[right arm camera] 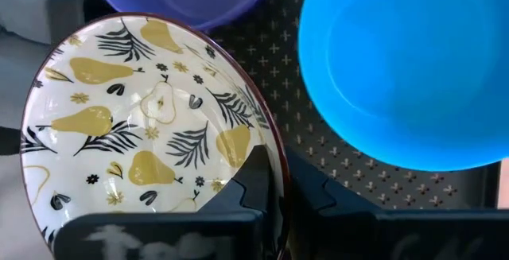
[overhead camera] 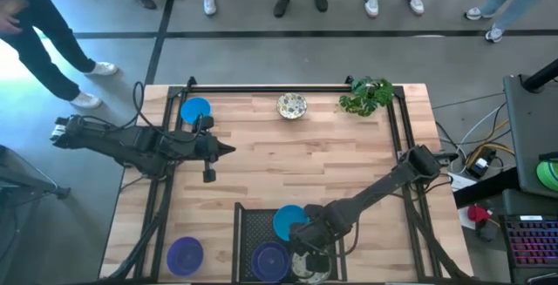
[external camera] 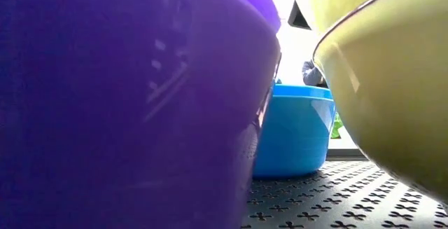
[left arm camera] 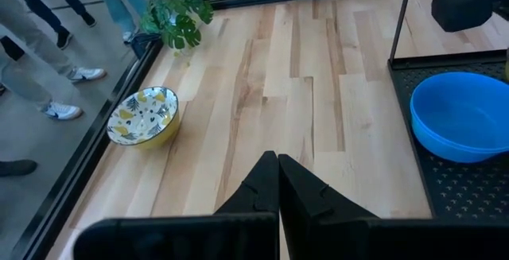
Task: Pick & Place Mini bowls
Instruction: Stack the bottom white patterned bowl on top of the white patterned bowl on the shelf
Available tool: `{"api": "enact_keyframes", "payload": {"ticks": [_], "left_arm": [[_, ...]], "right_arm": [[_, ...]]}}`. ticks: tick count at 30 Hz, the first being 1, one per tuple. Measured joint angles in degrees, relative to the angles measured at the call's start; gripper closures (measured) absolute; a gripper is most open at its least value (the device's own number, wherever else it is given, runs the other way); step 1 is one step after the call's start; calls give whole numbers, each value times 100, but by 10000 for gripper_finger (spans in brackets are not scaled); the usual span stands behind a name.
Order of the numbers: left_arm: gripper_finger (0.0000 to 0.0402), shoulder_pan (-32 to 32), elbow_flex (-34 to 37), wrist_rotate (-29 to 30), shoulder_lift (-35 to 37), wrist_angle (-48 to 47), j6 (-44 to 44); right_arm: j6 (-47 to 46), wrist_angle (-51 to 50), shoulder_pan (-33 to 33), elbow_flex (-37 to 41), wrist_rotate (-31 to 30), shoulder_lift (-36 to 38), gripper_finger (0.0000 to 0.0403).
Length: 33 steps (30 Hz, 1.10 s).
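Observation:
My right gripper [right arm camera: 278, 187] is shut on a cream pear-patterned mini bowl [right arm camera: 135, 125] over the near right corner of the black mesh tray [overhead camera: 248, 233]. Beside it in the tray stand a blue mini bowl [overhead camera: 289, 221] and a purple mini bowl [overhead camera: 270, 260]. On the bare wood stand another blue bowl [overhead camera: 195, 109] at the far left, a second patterned bowl [overhead camera: 291, 105] at the far middle and a purple bowl [overhead camera: 185, 254] at the near left. My left gripper [overhead camera: 228, 149] is shut and holds nothing above the table's left half. My right gripper pinches the patterned bowl's rim [right arm camera: 274, 153], one finger inside the bowl and one outside. The fingers come steeply from above. The bowl stays mouth up and about level in the tray [right arm camera: 334, 164]. Whether its base rests on the mesh I cannot tell.
A leafy plant [overhead camera: 366, 96] stands at the far right corner. A black frame rail [overhead camera: 270, 87] runs along the table's edges. In the low view the purple bowl [external camera: 126, 103] and the patterned bowl's yellow outside [external camera: 378, 68] crowd the blue one [external camera: 294, 134]. People stand beyond the far edge.

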<state>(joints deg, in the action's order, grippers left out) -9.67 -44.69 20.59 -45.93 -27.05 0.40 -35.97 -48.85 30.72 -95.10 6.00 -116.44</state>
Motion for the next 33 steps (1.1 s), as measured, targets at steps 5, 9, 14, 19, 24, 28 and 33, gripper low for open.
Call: {"api": "enact_keyframes", "payload": {"ticks": [5, 9, 14, 19, 24, 28, 33], "left_arm": [[402, -1, 0, -17, -1, -1, 2], [402, 2, 0, -353, -1, -1, 228], [402, -2, 0, -1142, -1, 2, 406], [402, -2, 0, -1219, 0, 2, 402], [402, -2, 0, -1221, 0, 4, 402], [402, -2, 0, -1221, -1, 4, 400], [402, -2, 0, -1221, 0, 4, 398]], "right_arm": [[-11, 23, 2, 111, -16, 0, 391], [-29, 63, 2, 202, -13, 0, 391], [-31, 157, 2, 258, -13, 0, 391], [-37, 181, 4, 310, -11, 0, 391], [-42, 191, 2, 353, -2, 2, 391], [-39, 195, 2, 353, 0, 2, 390], [-46, 222, 4, 355, 0, 2, 390]]}}
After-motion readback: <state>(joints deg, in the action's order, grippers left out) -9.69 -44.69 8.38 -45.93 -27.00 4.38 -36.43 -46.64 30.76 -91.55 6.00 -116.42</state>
